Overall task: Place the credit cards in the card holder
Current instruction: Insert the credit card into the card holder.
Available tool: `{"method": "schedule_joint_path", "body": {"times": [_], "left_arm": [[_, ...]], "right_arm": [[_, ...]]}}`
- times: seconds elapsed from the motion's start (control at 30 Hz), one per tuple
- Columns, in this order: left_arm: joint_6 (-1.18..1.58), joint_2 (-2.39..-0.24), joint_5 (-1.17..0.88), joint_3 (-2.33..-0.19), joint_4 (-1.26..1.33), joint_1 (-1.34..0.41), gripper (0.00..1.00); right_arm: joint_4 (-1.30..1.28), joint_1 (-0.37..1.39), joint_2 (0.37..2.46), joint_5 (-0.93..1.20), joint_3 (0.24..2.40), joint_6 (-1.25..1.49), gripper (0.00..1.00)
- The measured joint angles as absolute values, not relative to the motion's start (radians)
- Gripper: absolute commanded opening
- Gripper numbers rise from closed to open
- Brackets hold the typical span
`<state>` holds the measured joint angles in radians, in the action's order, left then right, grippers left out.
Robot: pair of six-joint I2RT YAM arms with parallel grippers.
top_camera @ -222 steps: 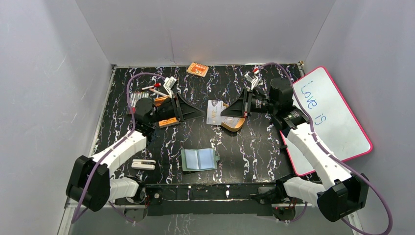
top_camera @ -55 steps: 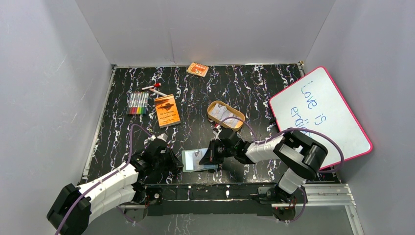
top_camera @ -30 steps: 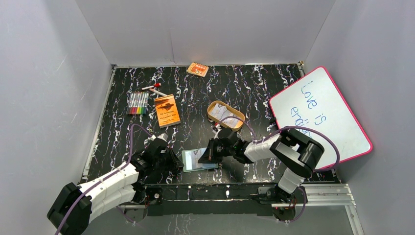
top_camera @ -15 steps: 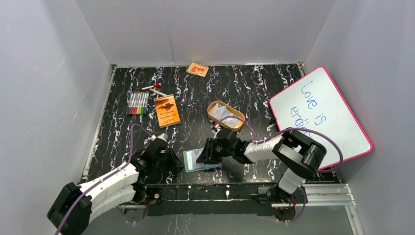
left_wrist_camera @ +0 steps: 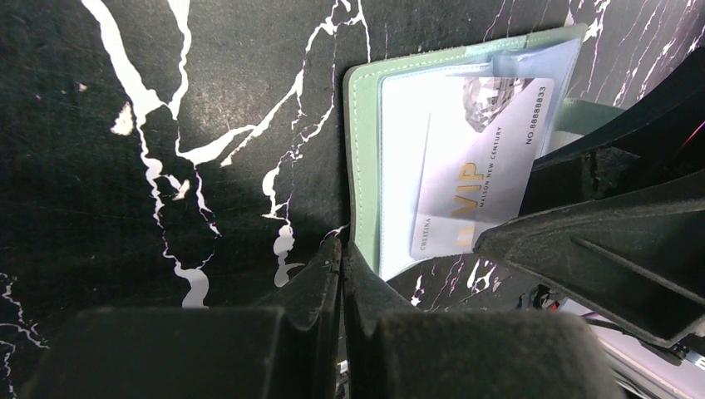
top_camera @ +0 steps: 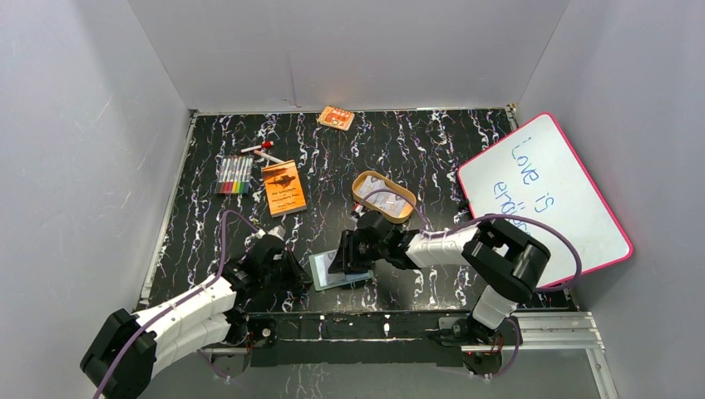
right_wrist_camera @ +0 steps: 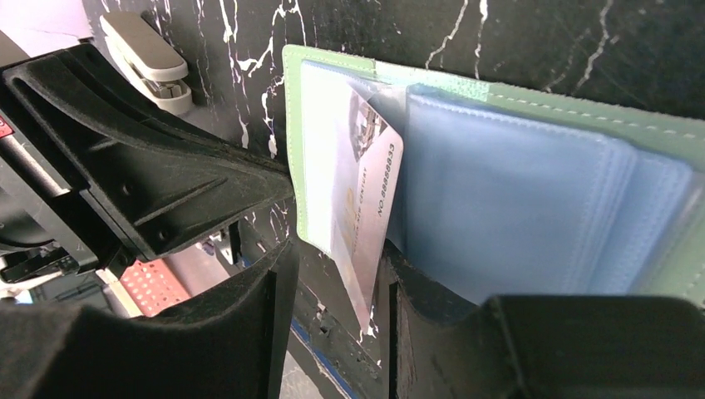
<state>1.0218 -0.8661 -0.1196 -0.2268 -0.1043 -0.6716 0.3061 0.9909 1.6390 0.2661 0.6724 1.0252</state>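
The sage-green card holder point(top_camera: 326, 279) lies open near the table's front edge, its green rim point(left_wrist_camera: 362, 166) and pale blue sleeves point(right_wrist_camera: 532, 208) showing. One pale credit card point(left_wrist_camera: 474, 179) sits slanted, its far end in the left sleeve, its near corner point(right_wrist_camera: 362, 249) sticking out. My right gripper point(right_wrist_camera: 332, 270) is open astride that corner, with a clear gap on the left side. My left gripper point(left_wrist_camera: 341, 249) is shut, its tips touching the holder's left edge. In the top view my right gripper point(top_camera: 342, 258) covers the holder's middle and my left gripper point(top_camera: 298, 278) is beside it. Another credit card point(top_camera: 384, 194) lies in the tan tray point(top_camera: 366, 179).
An orange booklet point(top_camera: 284, 188) and coloured markers point(top_camera: 234, 174) lie at the left. An orange-and-white packet point(top_camera: 336, 117) is at the back wall. A whiteboard point(top_camera: 540, 199) leans at the right. A small white stapler-like object point(right_wrist_camera: 145, 54) lies beyond the left gripper.
My right gripper has opened and let go of the card, which stays in the sleeve, and it has shifted slightly left. The left gripper has come down and closed.
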Motion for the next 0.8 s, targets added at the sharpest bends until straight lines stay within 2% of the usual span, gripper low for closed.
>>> {"method": "schedule_joint_path", "body": {"times": [0.37, 0.8], "left_arm": [[1.022, -0.907, -0.132, -0.231, -0.06, -0.672, 0.0], [1.022, -0.901, -0.123, -0.231, -0.065, -0.672, 0.0]], "right_arm": [[0.16, 1.027, 1.71, 0.249, 0.81, 0.912, 0.48], [-0.142, 1.043, 1.646, 0.027, 0.912, 0.807, 0.54]]}}
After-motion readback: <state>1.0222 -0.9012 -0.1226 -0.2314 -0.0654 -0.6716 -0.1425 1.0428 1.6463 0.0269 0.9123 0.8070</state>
